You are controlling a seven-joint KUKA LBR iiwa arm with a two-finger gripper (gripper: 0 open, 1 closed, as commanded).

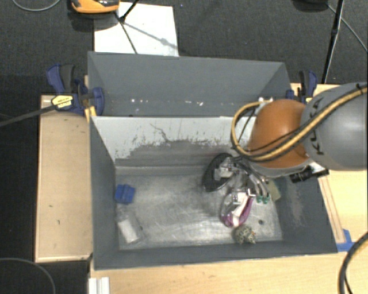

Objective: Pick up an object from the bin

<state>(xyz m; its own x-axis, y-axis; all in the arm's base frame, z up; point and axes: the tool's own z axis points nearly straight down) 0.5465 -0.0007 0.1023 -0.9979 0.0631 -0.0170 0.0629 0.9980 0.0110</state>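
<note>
Gripper (pixel 241 194) low over the purple-and-white thing (pixel 236 213) at the bin's (pixel 172 92) right, probably placed for grasping; its width I cannot tell

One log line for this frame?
claw: right of bin | at it: purple-white thing | near: grey lump | far left: blue block

**Non-task items: clock read from the view's centre**

Small blue block (pixel 124 194) at 8 o'clock, lying flat. Pale, clear-looking oblong piece (pixel 127 229) at 7 o'clock, near the block, not touching. Mottled grey-green lump (pixel 245 234) at 5 o'clock, well apart from both. Orange device (pixel 95 4) at 11 o'clock, at the top edge.
</note>
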